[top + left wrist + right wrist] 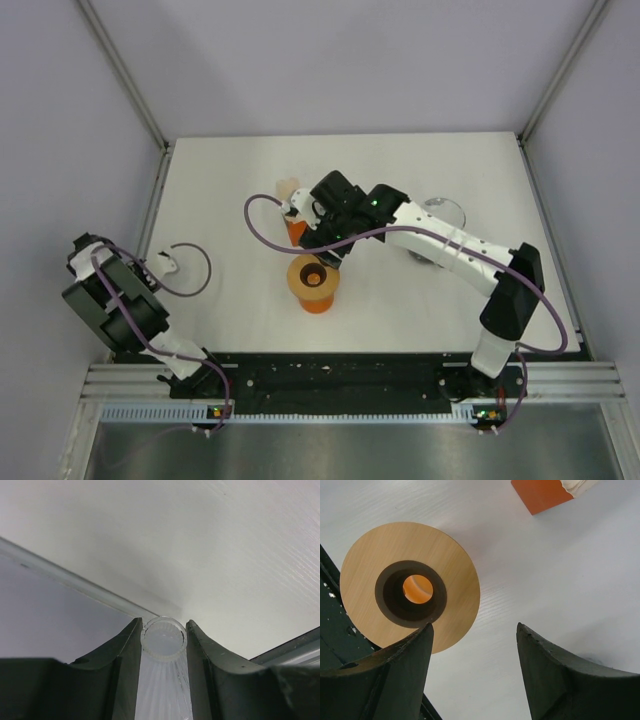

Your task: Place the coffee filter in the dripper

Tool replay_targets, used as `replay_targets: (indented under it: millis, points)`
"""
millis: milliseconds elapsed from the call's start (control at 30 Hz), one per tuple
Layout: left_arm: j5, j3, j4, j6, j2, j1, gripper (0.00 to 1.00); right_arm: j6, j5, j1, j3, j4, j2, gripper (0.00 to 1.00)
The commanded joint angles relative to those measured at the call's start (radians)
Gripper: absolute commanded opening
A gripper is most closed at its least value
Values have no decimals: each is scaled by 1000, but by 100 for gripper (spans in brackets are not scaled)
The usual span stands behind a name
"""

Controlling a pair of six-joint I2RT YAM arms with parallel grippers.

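Note:
The dripper (313, 285) is an orange tapered vessel with a tan ring rim and a dark centre hole, standing in the middle of the table. In the right wrist view it (450, 565) lies at the upper left. My right gripper (328, 252) (474, 626) is open and empty, hovering just behind and to the right of the dripper. My left gripper (160, 265) (164, 622) is moving at the far left, its fingers closed against a clear ribbed cylinder (163, 639). Cream-white paper coffee filters stick out of an orange carton.
A small orange carton (293, 222) (540, 494) with cream paper (577, 485) stands just behind the dripper, next to my right wrist. A clear glass vessel (445, 213) sits behind the right forearm. Walls enclose the table on the left, back and right.

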Motion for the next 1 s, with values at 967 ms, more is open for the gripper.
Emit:
replay_targets:
  millis: [967]
  points:
    - [1035,344,603,-2521,-456,-231,0,42,76,86,-311,924,-384,66]
